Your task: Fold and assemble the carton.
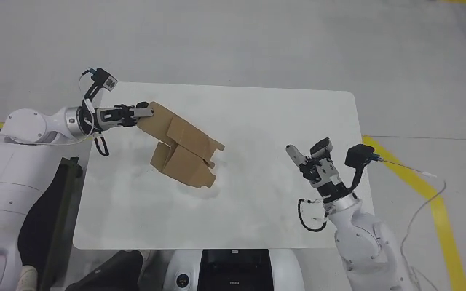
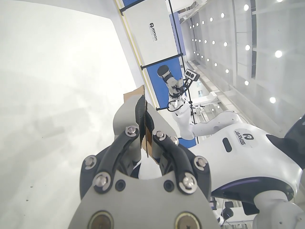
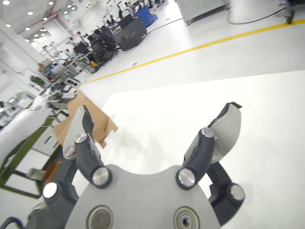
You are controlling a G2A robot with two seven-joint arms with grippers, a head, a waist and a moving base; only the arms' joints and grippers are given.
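At the top view's upper left, the left end effector (image 1: 143, 111) is clamped on a flap of the partly folded carton (image 1: 186, 149), steadying it mid-assembly; next, the right end effector (image 1: 306, 151), standing apart, likely must cross over and fold.

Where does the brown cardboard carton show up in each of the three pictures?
Top view: the carton at the left part of the white table, one flap pinched by the left gripper.
Left wrist view: its thin edge clamped between the fingers.
Right wrist view: a brown sheet across the table, beyond the open right gripper.
Shared landmark: the white table.
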